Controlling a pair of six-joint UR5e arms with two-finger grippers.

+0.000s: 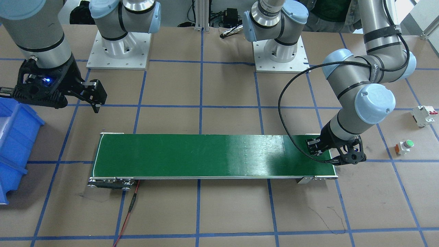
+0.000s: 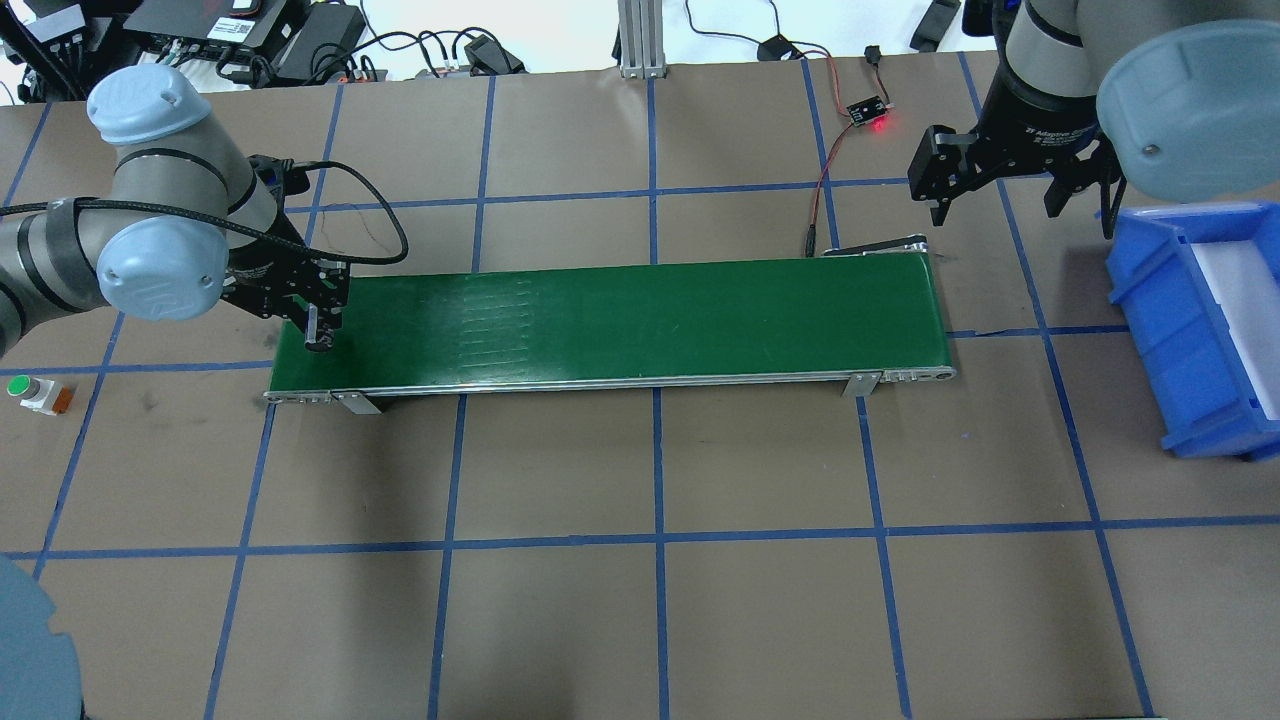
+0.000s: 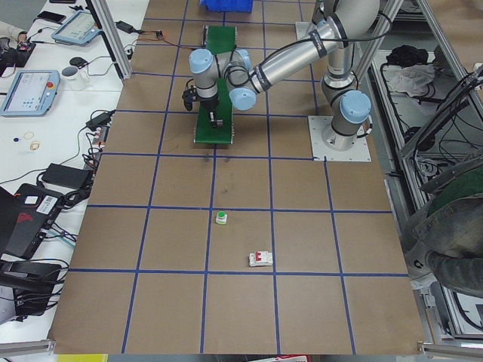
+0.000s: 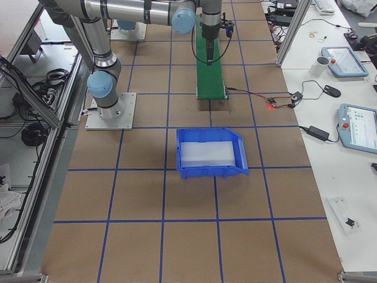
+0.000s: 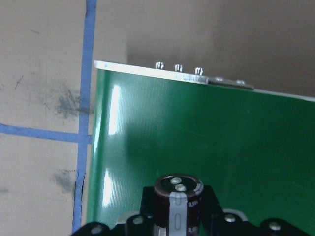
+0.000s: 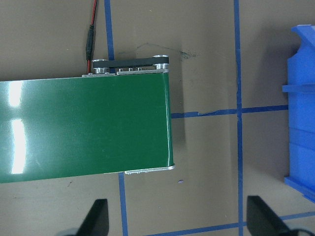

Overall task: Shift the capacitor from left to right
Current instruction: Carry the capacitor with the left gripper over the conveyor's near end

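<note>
Left wrist view is revealing the capacitor (image 5: 178,199) clamped in the left gripper (image 2: 320,330) over the green belt (image 2: 640,320); right gripper (image 2: 1015,195) is hanging wide open above the taped table (image 2: 640,600).

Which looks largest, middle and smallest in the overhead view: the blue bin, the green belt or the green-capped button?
Largest: green belt
Next: blue bin, though the frame edge cuts it off
Smallest: button

A green conveyor belt (image 2: 640,320) lies mid-table, a blue bin (image 2: 1165,330) near its end.
</note>
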